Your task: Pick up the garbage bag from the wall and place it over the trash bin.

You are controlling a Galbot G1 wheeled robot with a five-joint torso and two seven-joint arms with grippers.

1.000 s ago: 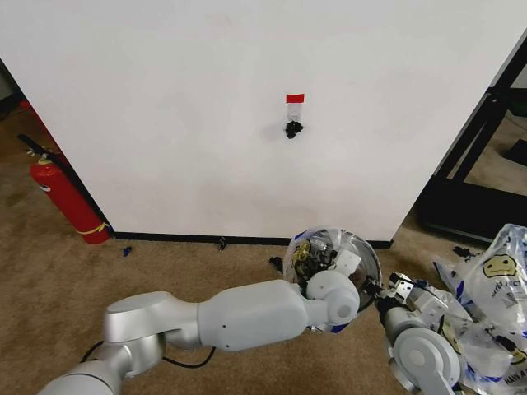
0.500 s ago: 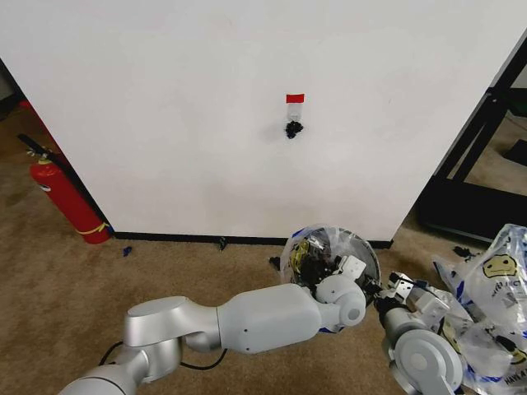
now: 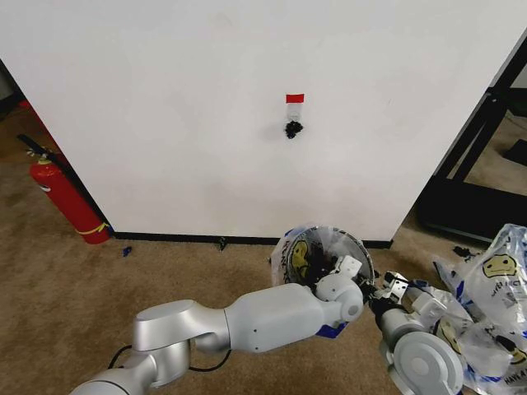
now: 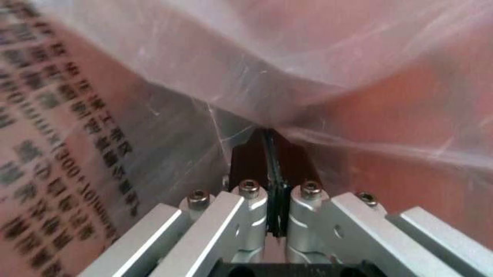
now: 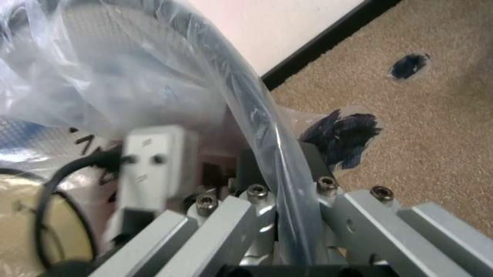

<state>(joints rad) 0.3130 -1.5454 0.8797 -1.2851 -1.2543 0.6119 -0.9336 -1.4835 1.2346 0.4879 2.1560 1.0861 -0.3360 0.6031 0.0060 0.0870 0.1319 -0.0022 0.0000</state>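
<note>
The left claw (image 4: pixel 267 167) pinches the garbage bag (image 3: pixel 306 251) low in the frame to spread it over the trash bin (image 5: pixel 223 98), while the right claw (image 5: pixel 277 190) clamps film against the rim.

open carpet (image 3: pixel 165 263) left of trash bin (image 3: pixel 362 251), bag heap (image 3: pixel 486 313) crowding right

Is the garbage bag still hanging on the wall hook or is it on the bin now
On the bin. The garbage bag drapes over the trash bin rim, both tools pinching it; a dark clump hangs on the wall.
</note>
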